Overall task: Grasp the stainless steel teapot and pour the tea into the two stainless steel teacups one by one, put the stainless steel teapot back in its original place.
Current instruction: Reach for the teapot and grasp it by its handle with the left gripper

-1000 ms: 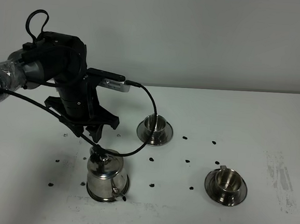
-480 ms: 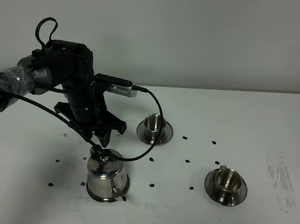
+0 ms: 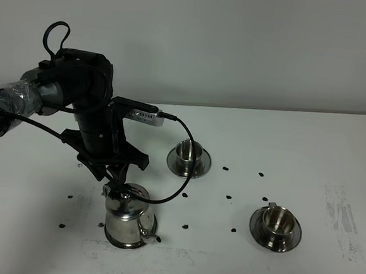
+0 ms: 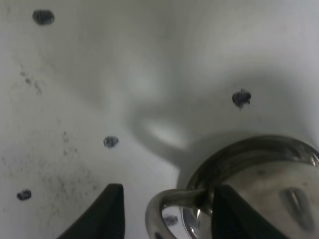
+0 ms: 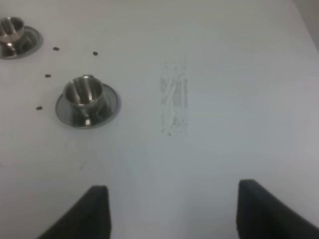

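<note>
The stainless steel teapot (image 3: 128, 218) stands upright at the front left of the white table. My left gripper (image 3: 115, 181) hangs just above and behind it. In the left wrist view the two black fingers (image 4: 107, 211) straddle the pot's loop handle (image 4: 167, 206), with the pot body (image 4: 264, 181) beside them. A gap remains on one side, so the gripper (image 4: 167, 214) is open around the handle. The two stainless steel teacups sit on saucers, one at centre (image 3: 188, 155) and one at front right (image 3: 276, 223). My right gripper (image 5: 172, 214) is open and holds nothing, with the cups (image 5: 83, 94) (image 5: 11, 29) well beyond it.
Small dark specks (image 3: 228, 197) are scattered over the table between the pot and the cups. A grey scuffed patch (image 3: 341, 216) marks the table at the right. The left arm's black cable (image 3: 183, 131) loops over the table near the centre cup.
My left gripper has dropped lower onto the teapot's handle and its fingers have narrowed a little. The pot looks slightly turned. The cups have not moved.
</note>
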{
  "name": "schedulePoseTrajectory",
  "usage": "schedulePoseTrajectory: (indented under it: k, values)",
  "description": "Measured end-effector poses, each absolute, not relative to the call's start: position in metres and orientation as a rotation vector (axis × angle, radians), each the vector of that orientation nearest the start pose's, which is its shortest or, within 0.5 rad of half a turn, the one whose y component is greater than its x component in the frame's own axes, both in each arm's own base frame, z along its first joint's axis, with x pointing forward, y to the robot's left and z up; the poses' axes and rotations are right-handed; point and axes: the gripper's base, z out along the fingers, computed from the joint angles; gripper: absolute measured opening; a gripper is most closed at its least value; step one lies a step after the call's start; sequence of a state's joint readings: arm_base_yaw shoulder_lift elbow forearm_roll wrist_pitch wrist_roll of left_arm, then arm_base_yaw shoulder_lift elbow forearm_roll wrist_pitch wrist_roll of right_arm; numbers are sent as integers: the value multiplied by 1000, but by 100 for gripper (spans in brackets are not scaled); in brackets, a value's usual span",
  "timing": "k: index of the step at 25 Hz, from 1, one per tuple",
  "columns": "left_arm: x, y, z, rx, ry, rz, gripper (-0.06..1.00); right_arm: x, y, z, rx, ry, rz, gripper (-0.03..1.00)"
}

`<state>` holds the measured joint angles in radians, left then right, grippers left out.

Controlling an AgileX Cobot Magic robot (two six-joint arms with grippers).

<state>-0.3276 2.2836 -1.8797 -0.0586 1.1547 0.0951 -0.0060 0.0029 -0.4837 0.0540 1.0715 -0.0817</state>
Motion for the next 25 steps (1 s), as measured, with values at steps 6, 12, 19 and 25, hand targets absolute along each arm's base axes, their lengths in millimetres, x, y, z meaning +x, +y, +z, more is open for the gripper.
schedulePoseTrajectory:
  k: [6, 12, 19, 25]
  values:
    - [441, -151, 164, 618, 3003, -66, 46, -3, 4, 272, -81, 2071, 11, 56]
    - [444, -141, 164, 596, 3007, -56, 46, -3, 4, 272, -81, 2071, 11, 56]
    - [444, -141, 164, 616, 3002, -57, 46, -3, 4, 272, -81, 2071, 11, 56]
    - [444, -141, 164, 624, 3001, -58, 46, -3, 4, 272, -80, 2071, 11, 56]
